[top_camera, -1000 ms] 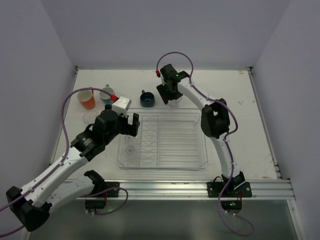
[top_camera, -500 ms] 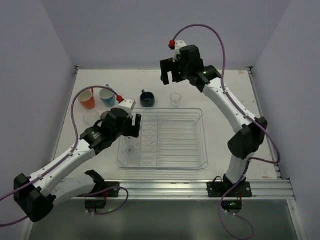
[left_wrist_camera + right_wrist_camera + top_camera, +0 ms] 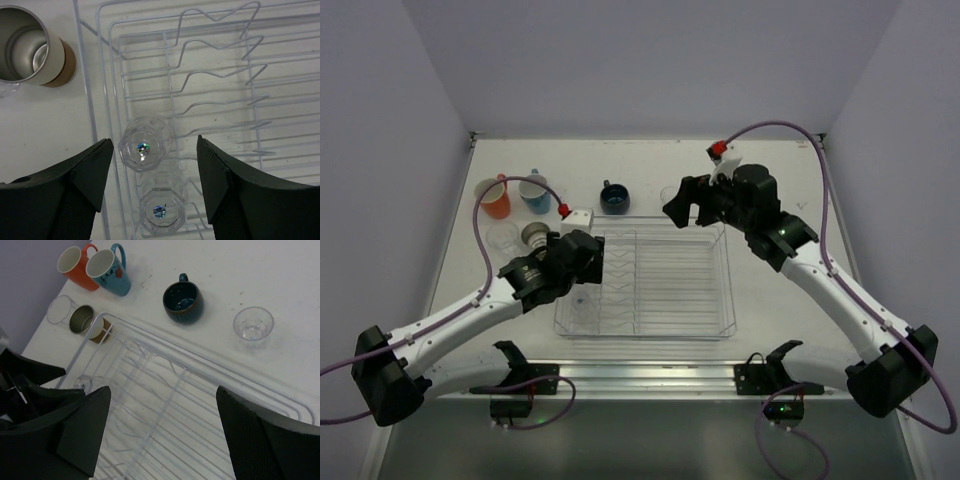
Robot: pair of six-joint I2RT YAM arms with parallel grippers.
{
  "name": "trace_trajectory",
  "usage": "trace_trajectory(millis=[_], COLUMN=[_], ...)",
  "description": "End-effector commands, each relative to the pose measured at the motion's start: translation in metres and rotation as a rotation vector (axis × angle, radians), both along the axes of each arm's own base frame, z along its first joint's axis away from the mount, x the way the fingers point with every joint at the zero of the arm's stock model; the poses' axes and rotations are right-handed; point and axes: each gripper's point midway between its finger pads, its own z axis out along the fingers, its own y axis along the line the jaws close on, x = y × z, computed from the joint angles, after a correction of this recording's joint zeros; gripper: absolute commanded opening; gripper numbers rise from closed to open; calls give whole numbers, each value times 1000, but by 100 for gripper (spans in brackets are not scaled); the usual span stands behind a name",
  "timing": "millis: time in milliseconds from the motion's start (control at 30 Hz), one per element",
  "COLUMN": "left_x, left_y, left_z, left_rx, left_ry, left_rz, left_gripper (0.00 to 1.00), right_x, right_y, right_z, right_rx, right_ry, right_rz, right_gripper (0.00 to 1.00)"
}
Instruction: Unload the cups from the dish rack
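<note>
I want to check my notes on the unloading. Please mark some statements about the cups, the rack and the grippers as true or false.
1. Two clear tumblers are in the dish rack. True.
2. The orange mug is in the rack. False: it stands on the table, beside the light blue mug.
3. The left gripper is shut on a tumbler. False: it is open and holds nothing.
4. The dark blue cup stands outside the rack. True.

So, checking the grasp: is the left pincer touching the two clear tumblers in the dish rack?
Apart. Left wrist view: the left pincer straddles both tumblers, gaps showing beside each finger.
</note>
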Motion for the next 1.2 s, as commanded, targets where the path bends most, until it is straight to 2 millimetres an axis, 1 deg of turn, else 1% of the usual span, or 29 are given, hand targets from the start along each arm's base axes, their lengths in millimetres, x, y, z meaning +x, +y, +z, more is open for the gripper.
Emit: trace_trajectory(millis=[0, 33, 67, 100, 133, 233, 300, 367, 500, 600, 767, 800, 867, 900, 967, 1000, 1033, 1100, 1167], left_x=[7, 8, 10, 10, 11, 11, 13, 15, 14, 12, 11, 11, 10, 11, 11, 12, 13, 16, 20], left_y=[20, 18, 14, 12, 11, 12, 13, 15, 17, 18, 15, 15, 14, 14, 14, 14, 14, 14, 12], left_z=[-6, -8, -10, -14, -21, -31, -32, -32, -45, -55, -60, -60, -60, -57, -53, -48, -44, -31, -16], left_rx=[34, 37, 25, 32, 51, 77, 83, 95, 136, 146, 130, 129, 125, 119, 112, 101, 99, 83, 69], left_ry=[-63, -66, -73, -62, -40, -22, -33, -42, -14, -2, 4, 4, 6, 0, -10, -22, -34, -60, -86], left_rz=[131, 119, 111, 106, 102, 114, 123, 125, 126, 127, 114, 112, 107, 107, 108, 108, 108, 111, 111], left_gripper=[73, 73, 72, 72, 70, 69, 69, 70, 70, 70, 66, 61, 56, 47, 39, 36, 29, 22, 20], right_x=[-21, -25, -30, -33, -36, -43, -47, -48, -50, -50, -51, -51, -52, -52, -53, -53, -54, -56, -61], right_y=[11, 10, 8, 8, 7, 5, 4, 4, 4, 4, 4, 3, 4, 3, 3, 3, 4, 5, 9], right_z=[29, 27, 31, 22, 20, 13, 8, 3, -5, -7, -6, -5, -5, -6, -5, -4, -4, -2, -2], right_rx=[130, 135, 148, 147, 151, 152, 148, 146, 141, 141, 144, 145, 148, 147, 149, 154, 162, 181, 216], right_ry=[-66, -63, -77, -61, -57, -52, -44, -36, -24, -24, -23, -24, -26, -22, -24, -24, -21, -20, 0], right_rz=[64, 65, 71, 77, 80, 87, 95, 97, 101, 100, 102, 102, 103, 101, 99, 103, 105, 112, 124], right_gripper=[88, 88, 88, 88, 88, 88, 88, 88, 88, 88, 88, 88, 88, 88, 88, 88, 88, 88, 88])
